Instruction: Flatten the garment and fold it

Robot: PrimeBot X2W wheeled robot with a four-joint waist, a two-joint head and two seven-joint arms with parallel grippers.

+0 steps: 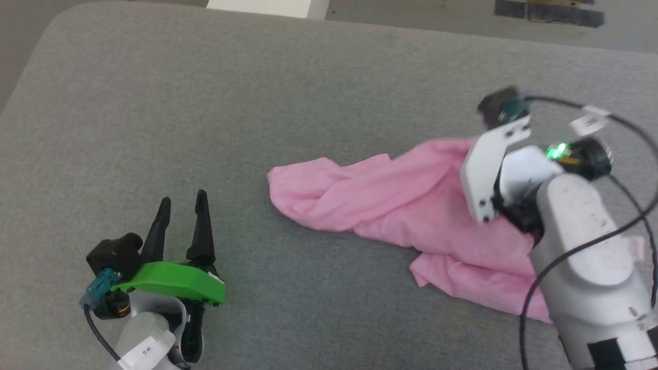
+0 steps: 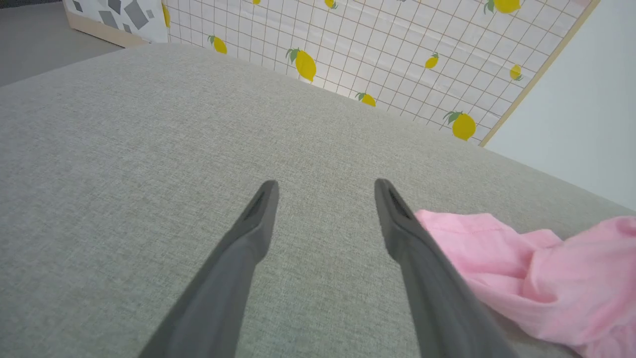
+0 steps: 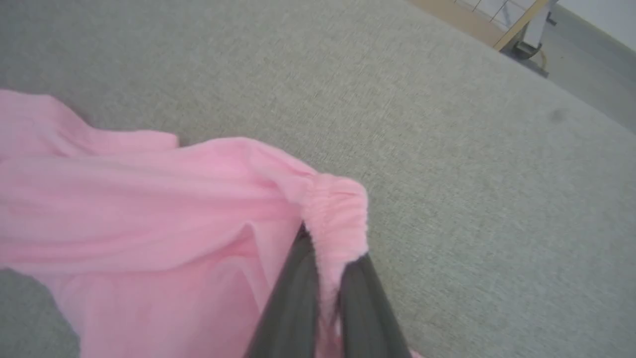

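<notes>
Grey surface (image 1: 205,103): garment (image 1: 380,195) inside right tool (image 3: 332,248).

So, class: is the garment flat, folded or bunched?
Bunched: the garment lies in wrinkled heaps, its waistband pinched by the right gripper.

No legible text

The white arm tag (image 1: 146,353) carries a few dark marks — too small to read; the cable tag (image 1: 589,121) is blurred, nothing readable on it.

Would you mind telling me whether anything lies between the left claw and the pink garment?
Nothing visible does: only bare grey surface separates the left claw from the garment, whose near end lies to its right.
</notes>
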